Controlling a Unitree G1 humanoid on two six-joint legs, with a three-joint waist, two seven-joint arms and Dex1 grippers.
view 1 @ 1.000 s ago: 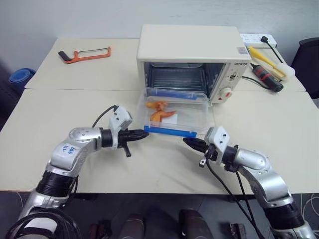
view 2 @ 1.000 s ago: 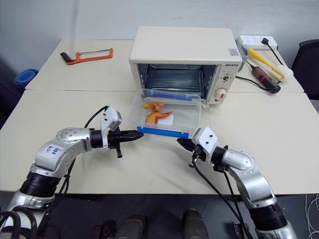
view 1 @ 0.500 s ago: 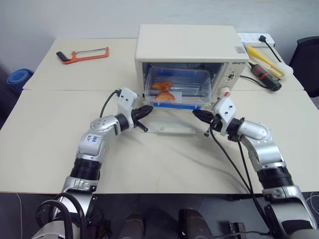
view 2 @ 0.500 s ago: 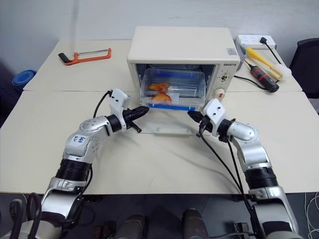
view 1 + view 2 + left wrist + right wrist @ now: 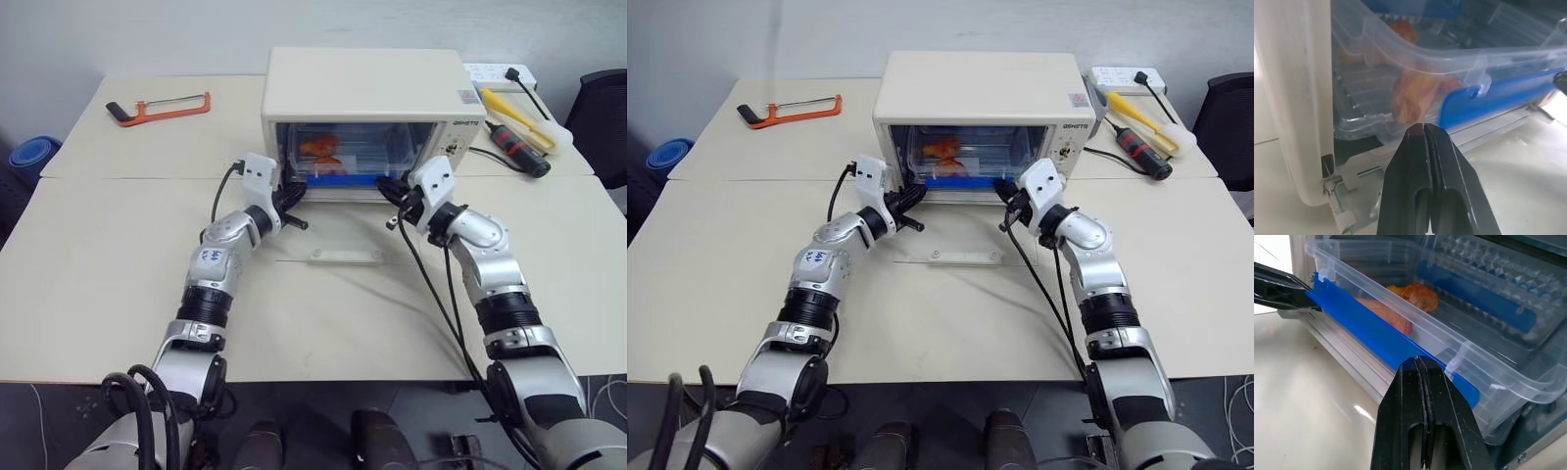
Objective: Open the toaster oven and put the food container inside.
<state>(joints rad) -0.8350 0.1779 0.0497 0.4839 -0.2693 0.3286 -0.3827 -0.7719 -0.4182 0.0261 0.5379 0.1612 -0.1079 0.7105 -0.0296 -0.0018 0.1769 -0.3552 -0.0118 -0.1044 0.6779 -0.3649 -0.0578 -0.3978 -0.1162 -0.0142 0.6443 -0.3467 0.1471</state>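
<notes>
The cream-white toaster oven [image 5: 362,83] stands at the back of the table with its glass door [image 5: 333,233] folded down flat. The clear food container [image 5: 338,157] sits inside the cavity, with orange food [image 5: 1418,296] in it. Its blue clip strip [image 5: 1366,325] faces outward at the opening. My left gripper [image 5: 294,196] is shut, and its tip is at the strip's left end. My right gripper [image 5: 384,186] is shut too, just in front of the strip's right end. Neither holds anything. In the left wrist view the shut fingers [image 5: 1423,128] point at the container's lower corner.
An orange hacksaw [image 5: 157,104] lies at the far left of the table. Screwdrivers [image 5: 519,132] and a white power strip [image 5: 495,73] lie right of the oven. A black chair [image 5: 602,113] stands at the right edge, and something blue [image 5: 27,157] sits beyond the left edge.
Both arms have reached forward with shut grippers. The container has gone from the lowered door into the oven cavity. The camera has shifted a little.
</notes>
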